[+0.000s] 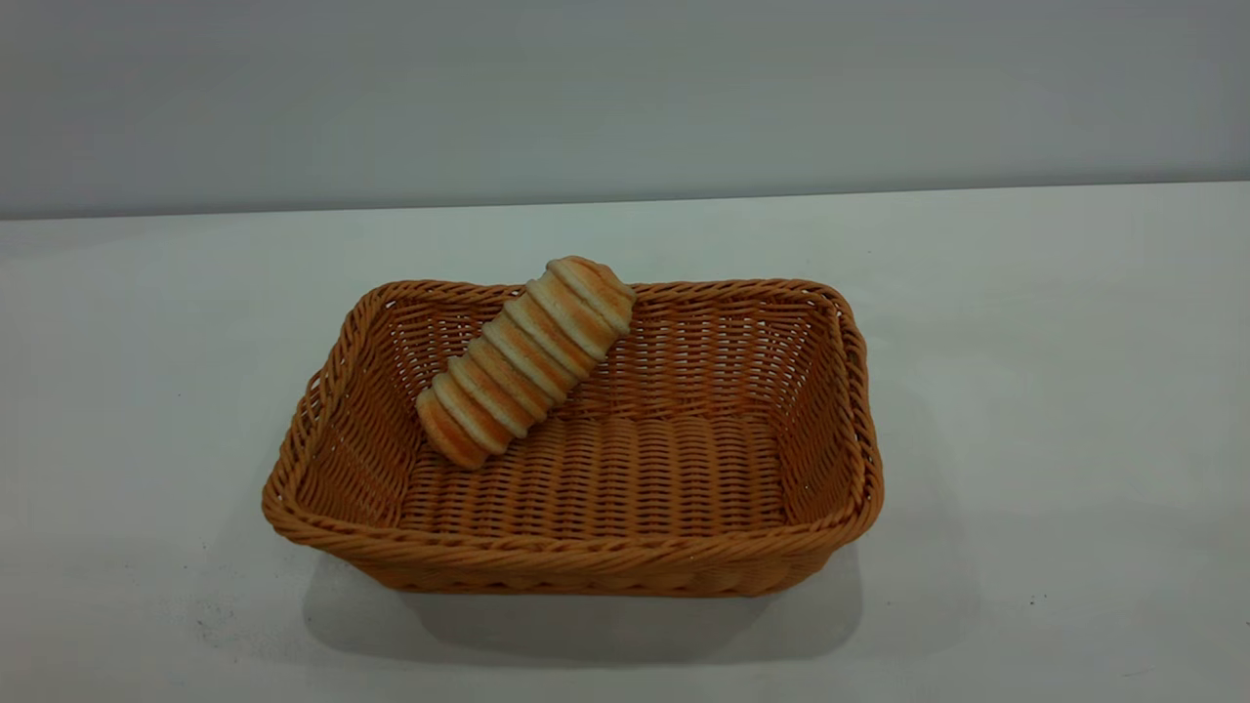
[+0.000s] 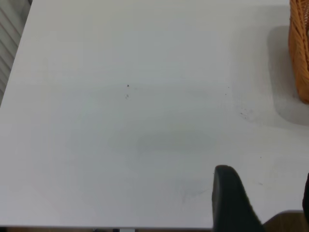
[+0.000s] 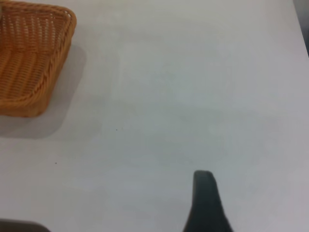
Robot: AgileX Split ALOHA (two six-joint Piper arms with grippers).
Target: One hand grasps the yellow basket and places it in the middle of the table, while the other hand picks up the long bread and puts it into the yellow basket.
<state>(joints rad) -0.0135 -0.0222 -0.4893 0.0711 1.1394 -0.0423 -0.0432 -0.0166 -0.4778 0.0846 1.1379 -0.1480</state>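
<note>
The yellow basket (image 1: 576,561) stands in the middle of the white table (image 1: 1055,391). The long bread (image 1: 527,361) lies inside it at the left. Its lower end rests on the basket floor and its upper end leans on the far rim. Neither arm shows in the exterior view. My left gripper (image 2: 268,195) is open and empty, over bare table, with the basket's side (image 2: 300,48) well away from it. My right gripper (image 3: 256,208) is open and empty over bare table. Only one dark finger (image 3: 205,203) shows, and the basket corner (image 3: 67,29) is far off.
The table's far edge meets a plain grey wall (image 1: 625,98). A table edge shows close to the left gripper (image 2: 145,228). A few small dark specks (image 2: 128,87) mark the tabletop.
</note>
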